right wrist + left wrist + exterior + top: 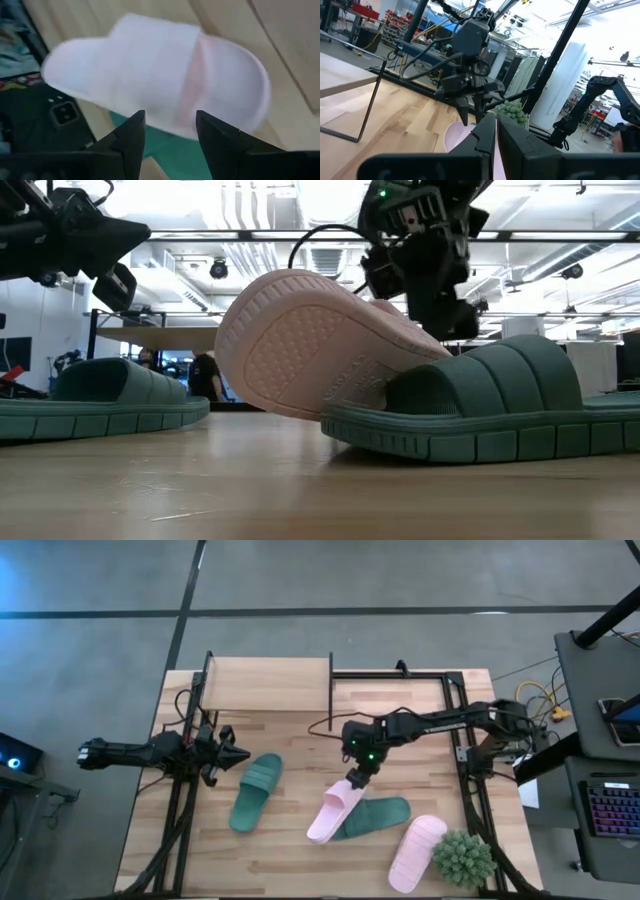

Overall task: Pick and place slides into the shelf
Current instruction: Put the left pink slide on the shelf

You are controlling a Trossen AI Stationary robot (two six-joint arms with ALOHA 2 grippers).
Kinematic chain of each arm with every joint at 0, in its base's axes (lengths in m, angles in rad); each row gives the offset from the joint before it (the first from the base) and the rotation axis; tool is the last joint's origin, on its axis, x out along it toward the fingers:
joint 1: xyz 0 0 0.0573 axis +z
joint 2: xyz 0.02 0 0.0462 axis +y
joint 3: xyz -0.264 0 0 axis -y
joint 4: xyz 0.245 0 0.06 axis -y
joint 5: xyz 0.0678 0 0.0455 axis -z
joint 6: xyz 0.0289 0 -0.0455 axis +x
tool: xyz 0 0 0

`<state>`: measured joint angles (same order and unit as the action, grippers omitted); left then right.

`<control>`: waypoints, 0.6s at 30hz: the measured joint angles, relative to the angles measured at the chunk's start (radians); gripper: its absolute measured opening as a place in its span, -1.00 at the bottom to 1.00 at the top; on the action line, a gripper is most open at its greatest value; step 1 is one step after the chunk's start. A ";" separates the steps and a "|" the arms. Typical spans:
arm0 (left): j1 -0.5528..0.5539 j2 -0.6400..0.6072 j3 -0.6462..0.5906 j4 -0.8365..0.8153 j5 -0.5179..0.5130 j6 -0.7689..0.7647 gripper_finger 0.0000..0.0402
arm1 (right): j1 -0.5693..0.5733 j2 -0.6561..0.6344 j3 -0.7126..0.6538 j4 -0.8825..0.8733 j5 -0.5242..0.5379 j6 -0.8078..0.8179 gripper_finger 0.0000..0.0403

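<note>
Now | pink slide (pixel 335 812): pale, ribbed sole, tilted on teal slide (pixel 375 817)

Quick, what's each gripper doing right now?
Left gripper: shut, empty, idle near the table's left side.
Right gripper: open, at the tilted pink slide, not clamping it.

Even overhead lighting, soft shadows.
Ceiling lamps glare brightly in the low view; the pink slide (pixel 155 80) just beyond the right gripper (pixel 170 135) is motion-blurred and washed out.
</note>
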<state>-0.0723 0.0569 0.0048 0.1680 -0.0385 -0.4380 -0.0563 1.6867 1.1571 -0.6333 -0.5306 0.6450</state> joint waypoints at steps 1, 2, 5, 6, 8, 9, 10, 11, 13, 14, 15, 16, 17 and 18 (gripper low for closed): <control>0.000 0.001 0.000 0.003 0.000 0.000 -0.98 | 0.000 0.000 -0.005 0.021 -0.007 0.001 -0.17; 0.000 0.002 0.000 0.007 0.000 0.000 -0.98 | 0.001 -0.001 -0.009 0.044 -0.012 0.004 -0.17; 0.000 0.001 0.000 0.005 0.000 0.000 -0.98 | -0.001 -0.002 -0.017 0.090 -0.023 0.027 -0.17; 0.000 0.001 0.000 0.005 0.000 0.000 -0.98 | -0.001 -0.002 -0.017 0.094 -0.024 0.031 -0.17; 0.000 0.000 0.000 0.003 0.000 0.000 -0.98 | -0.002 0.003 -0.019 0.096 -0.025 0.028 -0.17; 0.000 0.000 0.000 0.004 0.000 0.000 -0.98 | -0.002 0.008 -0.023 0.097 -0.026 0.028 -0.17; 0.000 0.000 0.000 0.004 0.000 0.000 -0.98 | -0.002 0.013 -0.030 0.096 -0.027 0.028 -0.17; 0.000 0.000 0.000 0.004 0.000 0.000 -0.98 | -0.001 0.021 -0.036 0.093 -0.029 0.028 -0.17; 0.000 0.000 0.000 0.004 0.000 0.000 -0.98 | 0.003 0.031 -0.044 0.099 -0.037 0.028 -0.17; 0.000 0.000 0.000 0.004 0.000 0.000 -0.98 | 0.004 0.032 -0.051 0.107 -0.042 0.027 -0.17; 0.000 0.001 0.000 0.005 0.000 0.000 -0.98 | 0.006 0.036 -0.057 0.120 -0.050 0.027 -0.17; 0.000 0.001 0.000 0.004 0.000 0.000 -0.98 | 0.006 0.041 -0.062 0.143 -0.058 0.027 -0.17; 0.000 0.000 0.000 0.002 0.000 0.000 -0.98 | 0.005 0.043 -0.065 0.162 -0.061 0.028 -0.17; 0.000 0.000 0.000 0.003 0.000 0.000 -0.98 | 0.005 0.043 -0.067 0.174 -0.060 0.027 -0.17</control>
<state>-0.0723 0.0570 0.0048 0.1708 -0.0385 -0.4377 -0.0509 1.7302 1.0902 -0.4596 -0.5907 0.6724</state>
